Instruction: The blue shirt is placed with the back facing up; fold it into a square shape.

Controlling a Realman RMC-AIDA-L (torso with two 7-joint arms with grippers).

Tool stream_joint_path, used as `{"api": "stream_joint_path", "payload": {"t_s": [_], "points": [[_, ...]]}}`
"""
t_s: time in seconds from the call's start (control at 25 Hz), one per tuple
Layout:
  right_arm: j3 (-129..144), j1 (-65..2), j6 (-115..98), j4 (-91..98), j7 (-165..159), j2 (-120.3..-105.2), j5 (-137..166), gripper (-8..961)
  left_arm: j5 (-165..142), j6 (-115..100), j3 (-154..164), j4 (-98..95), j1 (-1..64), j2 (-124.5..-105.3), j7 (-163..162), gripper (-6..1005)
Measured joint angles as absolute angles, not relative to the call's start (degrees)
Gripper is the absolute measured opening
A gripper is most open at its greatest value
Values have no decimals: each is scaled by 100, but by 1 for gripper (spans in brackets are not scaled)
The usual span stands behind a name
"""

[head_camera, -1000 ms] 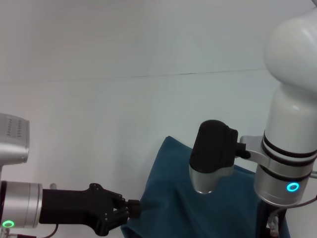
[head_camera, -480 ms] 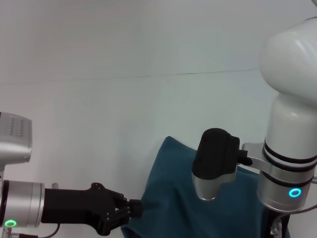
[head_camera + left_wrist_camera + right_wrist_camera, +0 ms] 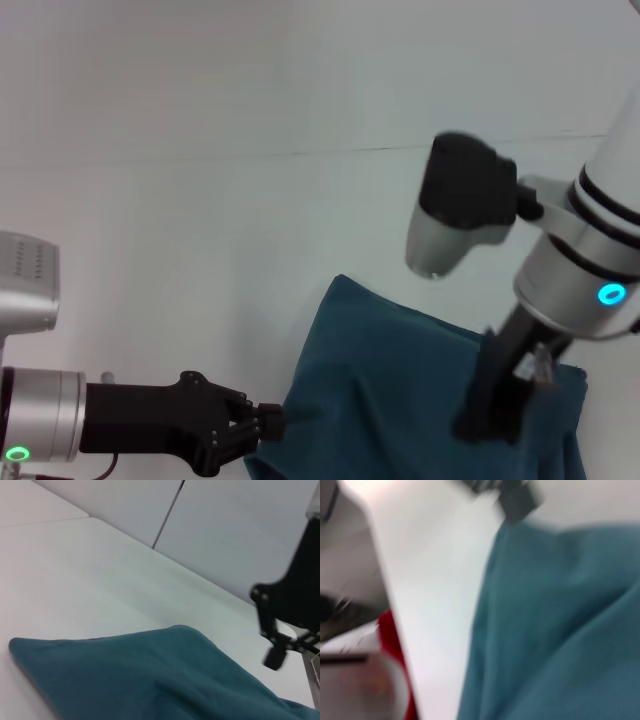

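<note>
Blue shirt (image 3: 400, 390) lies on the white worktop (image 3: 200, 200) at the near edge of the head view, bunched and partly doubled over, plain side showing; no lettering is visible to me.

Left side: my left gripper (image 3: 270, 422) comes in low from the left, fingers pinched together on the shirt's left edge. The cloth rises into a small peak at the pinch. The left wrist view shows the shirt (image 3: 150, 680) as a rounded, folded-over flap with bare worktop (image 3: 100, 580) beyond it.

Centre: the fabric forms a sloping sheet with one soft corner toward the far side and a crease running across it. The edges are uneven and not squared.

Right side: my right arm is raised above the cloth, with the right gripper (image 3: 495, 405) pointing down at the shirt's right portion, close to the fabric. It is blurred; its fingers are together, but I cannot tell whether it holds any cloth. The right wrist view shows the shirt (image 3: 560, 630) beside a strip of worktop (image 3: 445, 605).

Assessment: I judge the fold to be under way but incomplete. At least one fold appears made; the outline is not yet a square, and flattening and further folds remain.
</note>
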State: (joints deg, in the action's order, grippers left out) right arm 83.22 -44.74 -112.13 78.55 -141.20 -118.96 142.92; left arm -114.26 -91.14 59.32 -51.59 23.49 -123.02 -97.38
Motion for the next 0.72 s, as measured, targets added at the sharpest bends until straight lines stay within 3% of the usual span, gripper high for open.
{"api": "stream_joint_path", "payload": {"t_s": [0.2, 0.72], "points": [[8629, -4492, -10292, 7690, -14161, -12033, 14820, 16, -11425, -9105, 5932, -5155, 2368, -12305, -9726, 69], [9482, -4703, -9863, 6715, -14465, -12029, 14838, 21, -11425, -9028, 5933, -5079, 2386, -12304, -9694, 70]]}}
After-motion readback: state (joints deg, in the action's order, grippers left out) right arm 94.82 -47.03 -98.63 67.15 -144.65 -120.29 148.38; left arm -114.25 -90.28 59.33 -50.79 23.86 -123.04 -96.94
